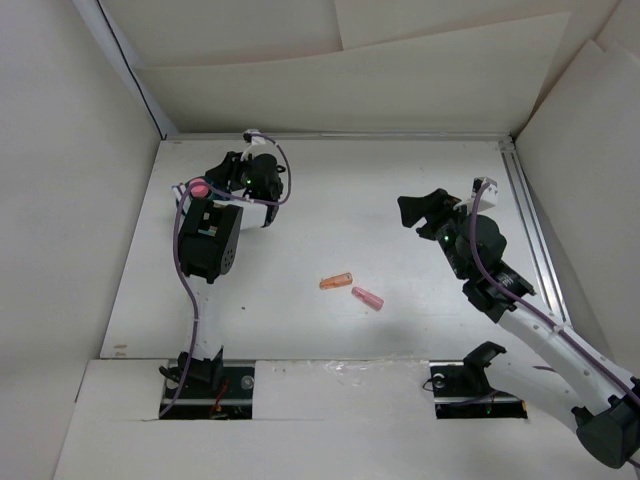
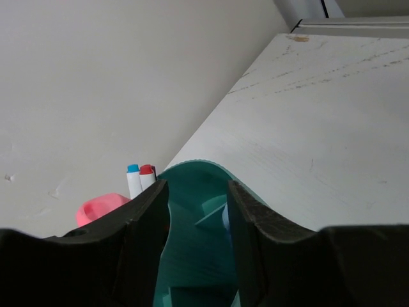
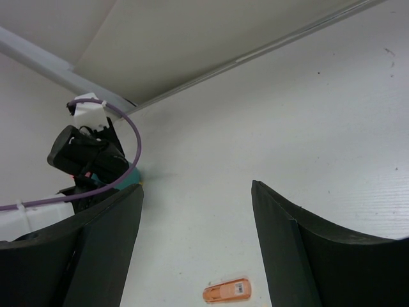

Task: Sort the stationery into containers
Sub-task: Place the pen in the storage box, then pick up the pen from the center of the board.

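Note:
The teal cup (image 2: 195,211) lies right in front of my left gripper (image 2: 197,188), whose jaws stand apart. A blue-capped pen (image 2: 133,179) and a red-capped pen (image 2: 147,174) stand in the cup, beside a pink piece (image 2: 102,208). In the top view the arm partly hides the cup, and the pink piece (image 1: 197,187) and the pens show there. An orange piece (image 1: 336,281) and a pink piece (image 1: 368,297) lie mid-table. My right gripper (image 1: 425,208) hangs open to their right, above the table. From the right wrist the orange piece (image 3: 227,291) lies below the right gripper (image 3: 198,236).
White walls close in the table on the left, back and right. A metal rail (image 1: 530,220) runs along the right edge. The left arm (image 3: 83,153) with its purple cable (image 3: 128,147) shows far off in the right wrist view.

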